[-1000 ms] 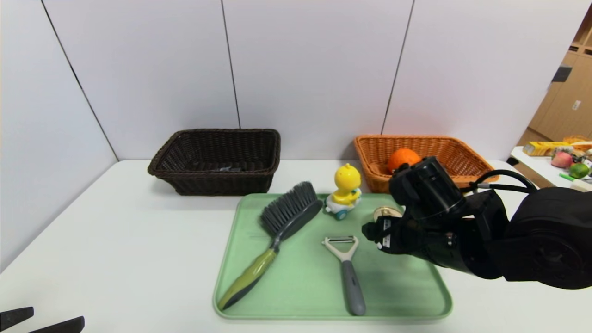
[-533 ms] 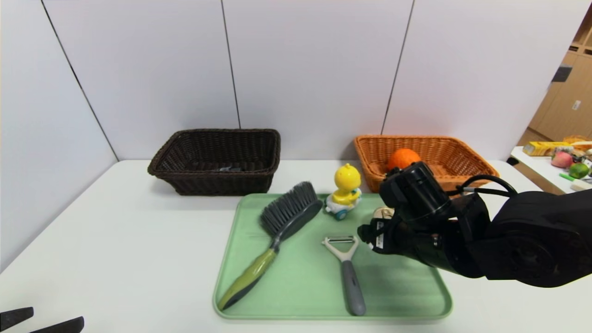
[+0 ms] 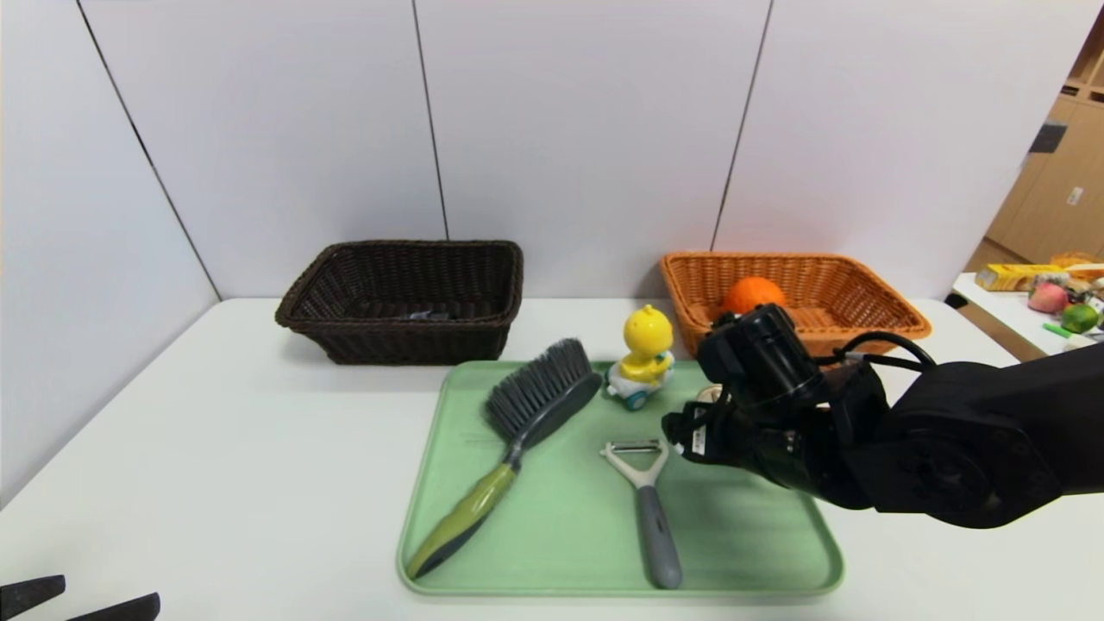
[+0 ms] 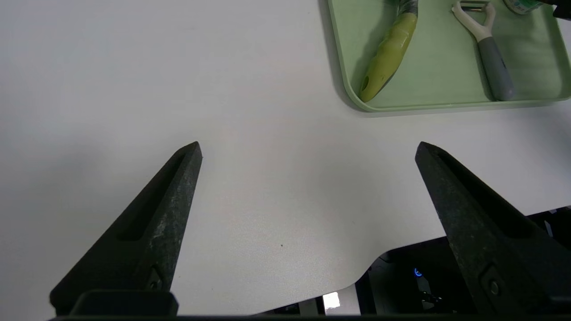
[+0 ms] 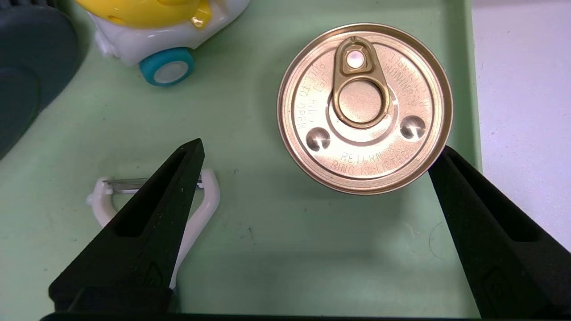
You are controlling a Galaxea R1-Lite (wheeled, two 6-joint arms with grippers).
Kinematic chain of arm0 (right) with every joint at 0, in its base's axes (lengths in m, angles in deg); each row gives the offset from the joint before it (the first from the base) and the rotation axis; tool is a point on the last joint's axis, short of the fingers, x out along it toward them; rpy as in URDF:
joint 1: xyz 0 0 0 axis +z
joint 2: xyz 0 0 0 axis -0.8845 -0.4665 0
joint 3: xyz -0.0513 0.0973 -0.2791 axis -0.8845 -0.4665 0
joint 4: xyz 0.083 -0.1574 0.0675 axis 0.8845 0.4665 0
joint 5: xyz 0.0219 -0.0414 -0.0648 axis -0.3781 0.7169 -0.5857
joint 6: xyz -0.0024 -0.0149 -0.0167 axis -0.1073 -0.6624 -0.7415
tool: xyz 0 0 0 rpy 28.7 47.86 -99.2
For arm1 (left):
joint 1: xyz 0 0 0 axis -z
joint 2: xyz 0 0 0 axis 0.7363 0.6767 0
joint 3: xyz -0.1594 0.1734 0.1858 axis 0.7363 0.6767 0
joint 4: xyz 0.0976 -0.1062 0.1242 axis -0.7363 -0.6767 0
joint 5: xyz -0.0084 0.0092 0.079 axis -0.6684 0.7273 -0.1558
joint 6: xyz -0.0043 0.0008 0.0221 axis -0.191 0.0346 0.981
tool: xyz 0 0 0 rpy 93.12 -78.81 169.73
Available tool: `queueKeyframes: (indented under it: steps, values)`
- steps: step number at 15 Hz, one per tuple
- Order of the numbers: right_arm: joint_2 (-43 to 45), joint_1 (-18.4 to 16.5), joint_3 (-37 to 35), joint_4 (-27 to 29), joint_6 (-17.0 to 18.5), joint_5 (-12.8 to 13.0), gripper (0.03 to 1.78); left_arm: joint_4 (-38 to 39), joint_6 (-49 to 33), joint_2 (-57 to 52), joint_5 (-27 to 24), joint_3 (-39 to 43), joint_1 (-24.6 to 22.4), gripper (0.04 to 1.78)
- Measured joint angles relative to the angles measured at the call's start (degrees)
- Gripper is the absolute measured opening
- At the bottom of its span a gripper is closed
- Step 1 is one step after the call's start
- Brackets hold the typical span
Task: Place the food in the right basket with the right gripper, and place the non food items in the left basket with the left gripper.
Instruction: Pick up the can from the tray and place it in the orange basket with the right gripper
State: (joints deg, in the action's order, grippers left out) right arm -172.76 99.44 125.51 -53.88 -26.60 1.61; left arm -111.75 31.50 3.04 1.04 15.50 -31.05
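My right gripper (image 5: pixel 314 149) hangs open just above the green tray (image 3: pixel 776 552). The gold-lidded tin can (image 5: pixel 365 108) stands just ahead of its fingertips, towards the right one. In the head view my right wrist hides almost all of the can. The orange fruit (image 3: pixel 752 295) lies in the light wicker right basket (image 3: pixel 871 297). On the tray lie the green-handled brush (image 3: pixel 517 431) and the peeler (image 3: pixel 647 500), and the yellow duck toy (image 3: pixel 642 354) stands there. The dark brown left basket (image 3: pixel 405 297) holds a dark flat item. My left gripper (image 4: pixel 308 149) is open over bare table at the front left.
White wall panels stand close behind both baskets. A side table (image 3: pixel 1018 319) with assorted goods sits at the far right. The table's front edge (image 4: pixel 312 290) runs just below my left gripper.
My right arm has moved left and lower over the tray, covering more of the can in the head view. The left gripper has not moved.
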Motion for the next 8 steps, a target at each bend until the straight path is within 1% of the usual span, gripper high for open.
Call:
queueKeyframes:
  steps: [8]
  values:
    - [-2.1, -2.26, -0.68, -3.5, -2.47, 0.22, 1.7, 0.17, -0.04, 0.06, 0.0, 1.08, 0.0, 1.69]
